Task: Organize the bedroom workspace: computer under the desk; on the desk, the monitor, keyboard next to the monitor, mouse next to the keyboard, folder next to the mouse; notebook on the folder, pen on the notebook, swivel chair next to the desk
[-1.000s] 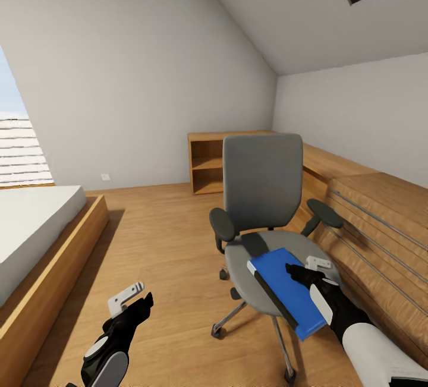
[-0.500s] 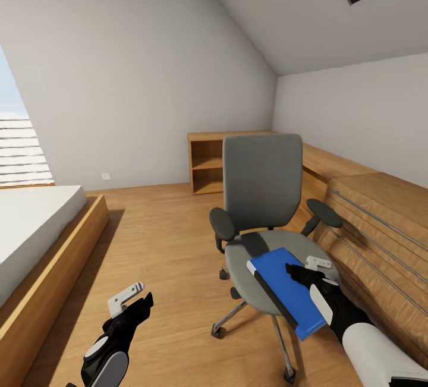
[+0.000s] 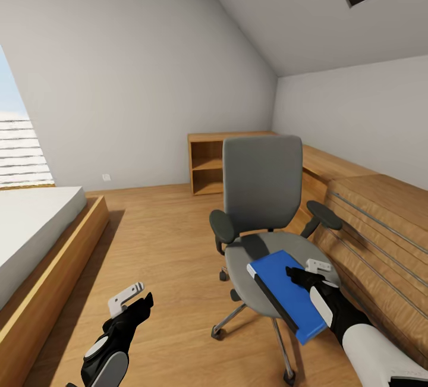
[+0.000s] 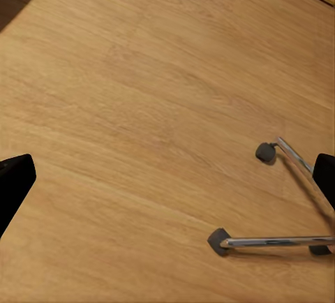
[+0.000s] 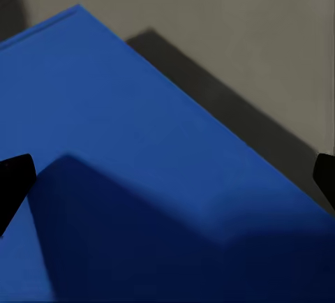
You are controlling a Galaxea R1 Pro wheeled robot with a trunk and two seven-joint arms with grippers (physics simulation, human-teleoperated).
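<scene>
The grey swivel chair (image 3: 261, 185) stands in the middle of the room, its back toward the far wall. A blue folder (image 3: 279, 289) with a black spine lies on its seat, one corner hanging past the seat's front edge. My right gripper (image 3: 306, 269) hovers open just above the folder's right half. In the right wrist view the folder (image 5: 139, 177) spans between the spread fingertips of the right gripper (image 5: 167, 177), with grey seat (image 5: 265, 52) beyond it. My left gripper (image 3: 134, 299) is open and empty, low over the floor left of the chair. The left gripper (image 4: 167, 177) faces bare floor beside the chair's chrome base (image 4: 279, 241).
A bed (image 3: 35, 226) in a wooden frame fills the left side. A low light-wood cabinet (image 3: 380, 220) with long handles runs along the right wall, close behind the chair. An open wooden shelf (image 3: 208, 164) stands at the back wall. Wood floor (image 3: 160, 238) lies between bed and chair.
The head view has tilted very slightly. Neither gripper nor the folder has visibly moved.
</scene>
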